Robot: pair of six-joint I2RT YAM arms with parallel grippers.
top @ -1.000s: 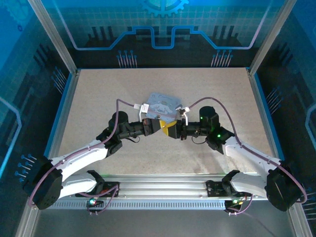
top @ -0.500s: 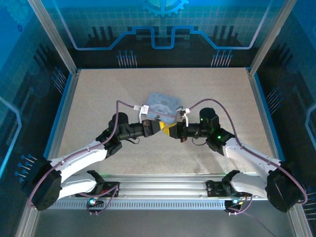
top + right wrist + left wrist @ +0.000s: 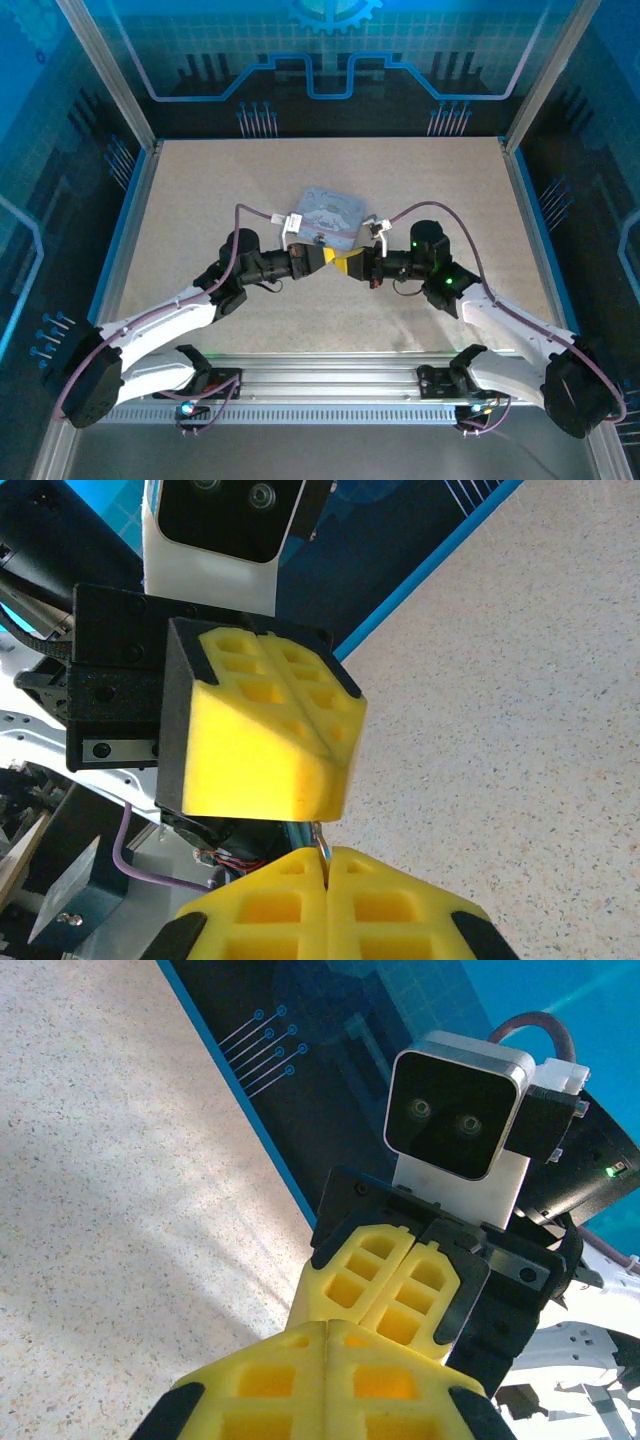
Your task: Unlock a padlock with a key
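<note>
Right wrist cam catches the key [image 3: 322,848], a thin metal sliver pinched in the closed right end effector [image 3: 326,865], poking toward the left end effector [image 3: 322,748], also clamped shut. From above they meet tip-to-tip right by the tin box [image 3: 330,212]; the key's too small to make out there.

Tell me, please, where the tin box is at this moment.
Top view: the tin box lies mid-table, just beyond the left end effector and right end effector, whose tips nearly meet.

The right pincer [image 3: 348,264] has clamped shut on the key [image 3: 321,848], its elbow shifting slightly rightward.
</note>
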